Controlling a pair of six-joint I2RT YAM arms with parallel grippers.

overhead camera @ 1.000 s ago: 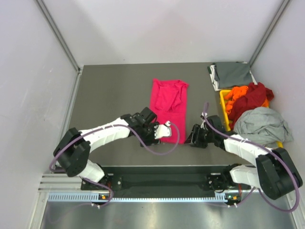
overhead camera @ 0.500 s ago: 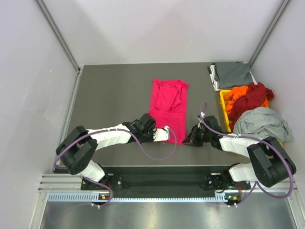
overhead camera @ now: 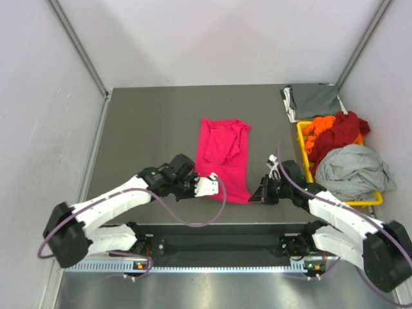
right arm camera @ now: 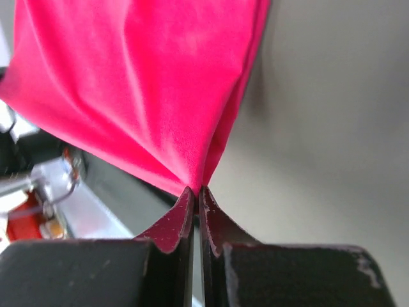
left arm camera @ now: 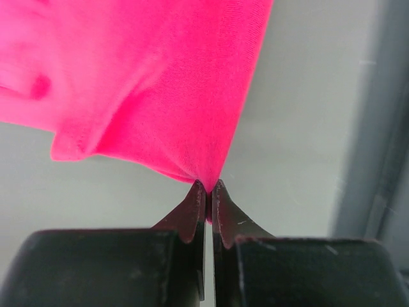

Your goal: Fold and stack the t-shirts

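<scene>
The pink t-shirt [overhead camera: 222, 151] is folded into a narrow strip at approx. the ctr of the table [overhead camera: 148, 122]. Its near-L corner is pinched by the left gripper [left arm camera: 208, 192], jaws closed tight on the cloth. The near-R corner is clamped likewise by the right gripper [right arm camera: 195, 195]. A dark grey t-shirt [overhead camera: 314, 100] is laid folded at the far-R corner. Orange [overhead camera: 320, 125], dark red [overhead camera: 341, 132] & light grey [overhead camera: 353, 168] shirts are heaped in the yellow bin [overhead camera: 301, 138].
</scene>
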